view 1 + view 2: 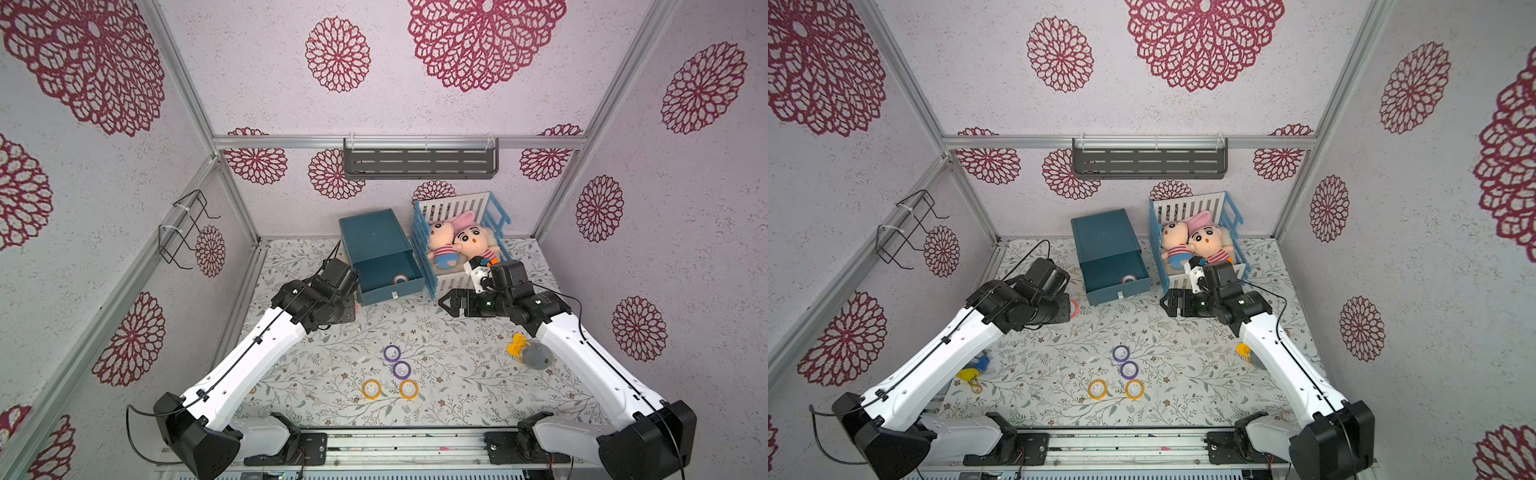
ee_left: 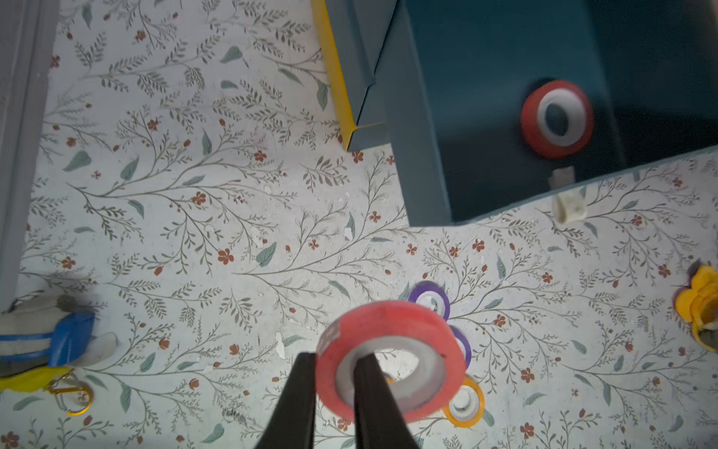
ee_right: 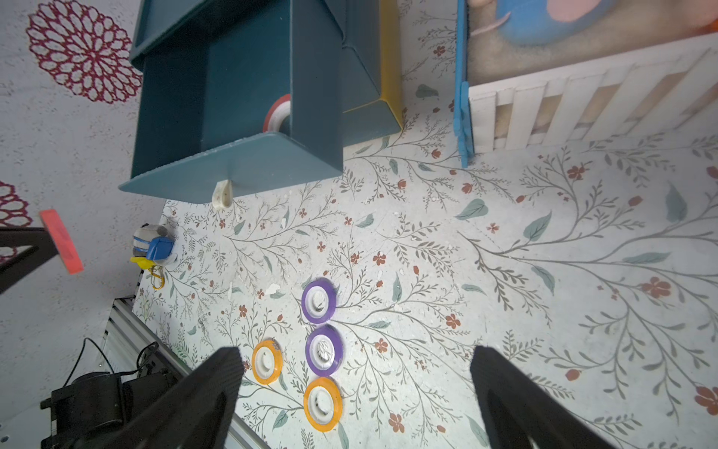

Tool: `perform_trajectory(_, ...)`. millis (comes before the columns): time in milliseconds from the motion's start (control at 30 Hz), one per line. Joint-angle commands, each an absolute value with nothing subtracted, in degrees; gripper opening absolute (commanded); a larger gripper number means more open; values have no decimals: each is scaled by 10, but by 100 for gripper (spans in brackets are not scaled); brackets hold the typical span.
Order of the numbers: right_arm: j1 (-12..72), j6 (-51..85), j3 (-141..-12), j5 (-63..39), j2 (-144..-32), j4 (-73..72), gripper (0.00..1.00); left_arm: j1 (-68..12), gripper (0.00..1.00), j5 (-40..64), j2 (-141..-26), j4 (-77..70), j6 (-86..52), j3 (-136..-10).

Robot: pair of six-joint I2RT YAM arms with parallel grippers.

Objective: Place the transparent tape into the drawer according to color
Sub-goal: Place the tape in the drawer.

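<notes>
Clamped red tape (image 2: 388,319); open drawer (image 2: 421,155), red roll (image 2: 529,121) inside

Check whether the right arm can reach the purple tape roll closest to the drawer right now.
Probably yes. The right tool is open and empty, and that purple roll lies flat on bare mat with nothing above it; the other purple roll sits close beside it.

Left hand (image 2: 336,363) clamped tight on red tape roll (image 2: 388,322), one finger through its core. Right hand (image 1: 449,304) right of frame centre, jaws spread wide, gripping nothing.
</notes>
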State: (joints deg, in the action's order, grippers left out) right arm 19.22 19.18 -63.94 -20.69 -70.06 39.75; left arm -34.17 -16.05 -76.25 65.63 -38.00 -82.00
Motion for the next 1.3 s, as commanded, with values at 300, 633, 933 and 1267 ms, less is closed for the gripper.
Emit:
perform_trajectory(300, 189, 210, -644, -216, -666, 371, 99, -329, 0, -173, -894, 590, -309, -985)
perform_trajectory(633, 188, 210, -642, -213, -662, 373, 99, -319, 0, -146, -988, 566, -285, -1066)
perform_trajectory(933, 189, 216, -646, -216, -671, 360, 99, -318, 0, -120, -1006, 547, -291, -1041)
perform_trajectory(1267, 190, 222, -646, -228, -684, 341, 99, -319, 49, -115, -1005, 544, -289, -1037)
